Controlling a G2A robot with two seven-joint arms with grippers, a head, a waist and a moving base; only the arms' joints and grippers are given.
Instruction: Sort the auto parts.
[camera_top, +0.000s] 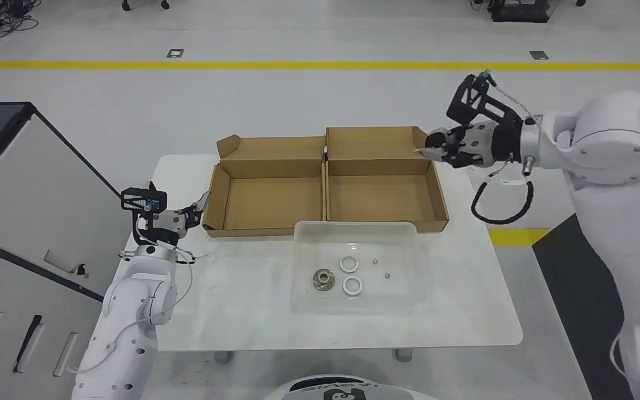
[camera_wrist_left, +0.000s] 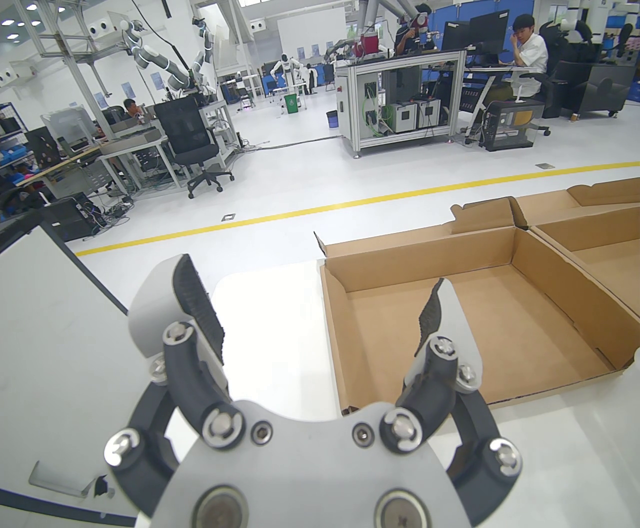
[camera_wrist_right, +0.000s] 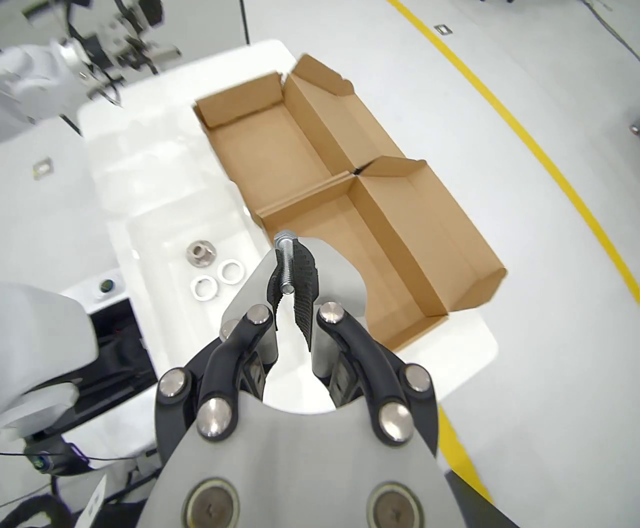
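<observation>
The bolt (camera_wrist_right: 285, 267) is bright threaded metal, and the right gripper (camera_wrist_right: 292, 255) has rough black ribbed pads (camera_wrist_right: 307, 290) on smooth silvery plates. Both boxes (camera_top: 268, 205) are matt brown cardboard; the tray (camera_top: 355, 227) is glossy clear plastic

No writing, number or label is clear enough to read from here: none on the open brown cardboard box (camera_top: 265, 200), the second brown cardboard box (camera_top: 380, 195) touching it, the clear plastic tray (camera_top: 395, 292), or the white worktop (camera_top: 245, 305).
</observation>
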